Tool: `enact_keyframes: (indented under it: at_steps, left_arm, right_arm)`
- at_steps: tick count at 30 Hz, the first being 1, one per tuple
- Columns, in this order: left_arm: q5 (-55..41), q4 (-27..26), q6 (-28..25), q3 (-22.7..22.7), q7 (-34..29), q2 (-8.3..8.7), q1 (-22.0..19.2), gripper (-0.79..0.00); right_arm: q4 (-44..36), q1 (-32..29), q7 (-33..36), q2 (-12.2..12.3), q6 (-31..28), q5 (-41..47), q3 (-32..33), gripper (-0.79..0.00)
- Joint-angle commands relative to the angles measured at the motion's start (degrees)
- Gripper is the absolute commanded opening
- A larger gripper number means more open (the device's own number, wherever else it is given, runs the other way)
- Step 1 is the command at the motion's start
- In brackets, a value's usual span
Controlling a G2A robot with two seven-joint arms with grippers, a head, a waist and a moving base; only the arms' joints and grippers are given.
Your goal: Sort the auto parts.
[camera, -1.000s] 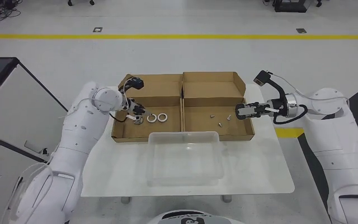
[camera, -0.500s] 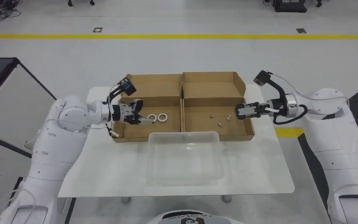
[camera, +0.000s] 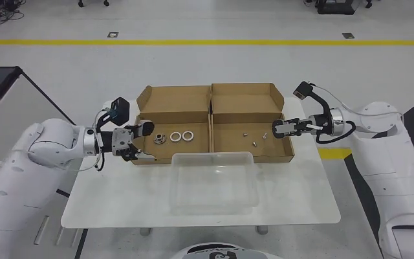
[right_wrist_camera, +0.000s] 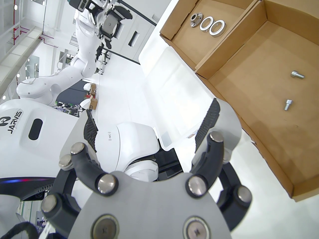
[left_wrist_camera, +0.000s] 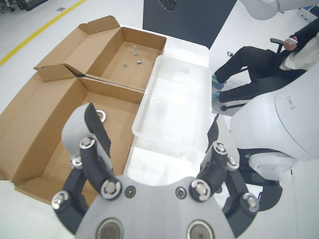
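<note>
you can drop into the left box (camera: 178,110) and right box (camera: 246,110) from above; the clear tub (camera: 213,184) blocks their near side.

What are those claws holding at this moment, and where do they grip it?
Nothing is held. The left gripper and right gripper are both open and empty.

We're looking at two plain brown cardboard boxes (camera: 233,147) on a white table (camera: 304,188). There's a shiny silver flanged part (camera: 158,136), two white rings (camera: 174,136), and dull silver-grey bolts (camera: 255,142). The tray (camera: 213,155) is clear and colourless. A yellow stripe (camera: 207,42) crosses the pale grey floor (camera: 207,65).
</note>
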Motion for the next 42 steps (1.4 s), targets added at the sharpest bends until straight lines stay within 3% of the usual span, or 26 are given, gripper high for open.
enact_keyframes:
  at_steps: [1,5,42]
  left_arm:
    - [-1.6,-1.6,0.1,0.3,-0.1,1.94,0.1,0.000]
    - [-4.1,-4.4,0.1,0.8,-0.1,4.69,0.0,0.000]
    - [-4.1,-4.4,0.1,0.8,-0.1,4.69,0.0,-0.001]
  right_arm:
    - [0.0,0.0,0.0,0.0,0.0,0.0,0.0,0.000]
    - [0.0,0.0,0.0,0.0,0.0,0.0,0.0,0.000]
    - [0.0,0.0,0.0,0.0,0.0,0.0,0.0,0.000]
